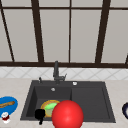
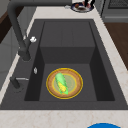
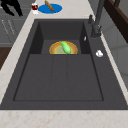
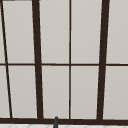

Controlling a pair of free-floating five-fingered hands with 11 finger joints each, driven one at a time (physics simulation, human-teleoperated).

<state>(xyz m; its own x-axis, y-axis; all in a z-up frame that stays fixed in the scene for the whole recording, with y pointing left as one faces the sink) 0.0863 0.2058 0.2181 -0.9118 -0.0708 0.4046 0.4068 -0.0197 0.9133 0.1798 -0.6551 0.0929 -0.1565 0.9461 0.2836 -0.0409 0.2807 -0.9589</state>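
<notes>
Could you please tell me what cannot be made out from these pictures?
Front view: the red ball hides part of the plate; the frame's right edge cuts the dark bowl.
Left side view: the top edge cuts the right hand by that bowl.
Right side view: the top edge cuts the left hand.

The pale surface [image 1: 15, 86] carries a dark sink [image 1: 90, 100] at its middle. A blue plate [image 1: 7, 106] and a small jar [image 1: 5, 117] lie at nine o'clock, a dark bowl [image 1: 125, 110] at three o'clock.
</notes>
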